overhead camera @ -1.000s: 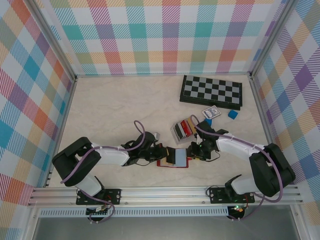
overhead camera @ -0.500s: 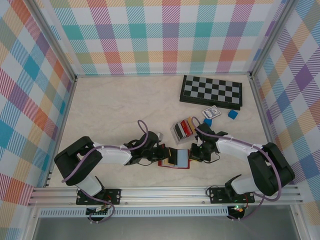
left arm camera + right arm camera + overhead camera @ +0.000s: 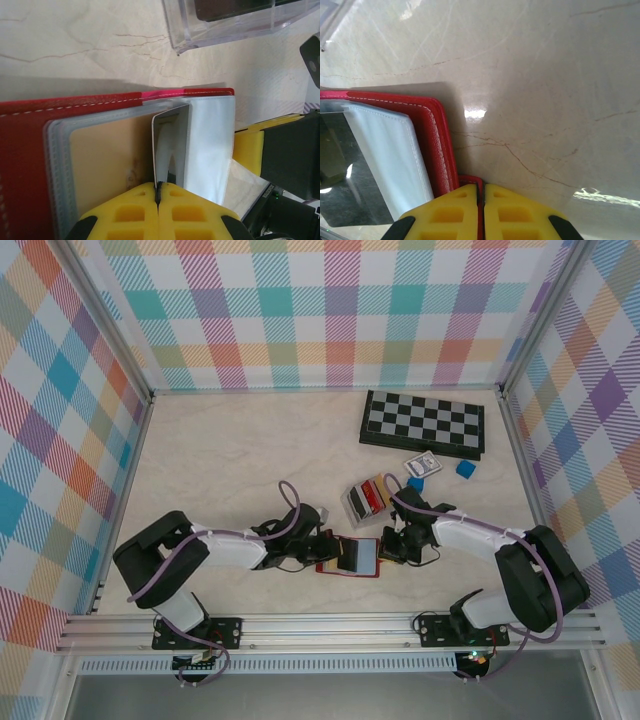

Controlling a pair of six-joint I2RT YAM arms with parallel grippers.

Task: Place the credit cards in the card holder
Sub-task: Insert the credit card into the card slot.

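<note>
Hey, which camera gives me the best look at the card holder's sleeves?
The left wrist view: the card holder lies open close up, its red cover and stitching sharp, the clear sleeves layered on it. The right wrist view catches one red corner and a pale sleeve. The top view shows it small, with the details lost.

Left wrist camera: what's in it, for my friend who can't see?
The yellow-fingered left gripper pinches a thin grey sheet, standing on edge among the sleeves of the open red card holder on a marble-look table. A clear plastic box sits beyond it.
</note>
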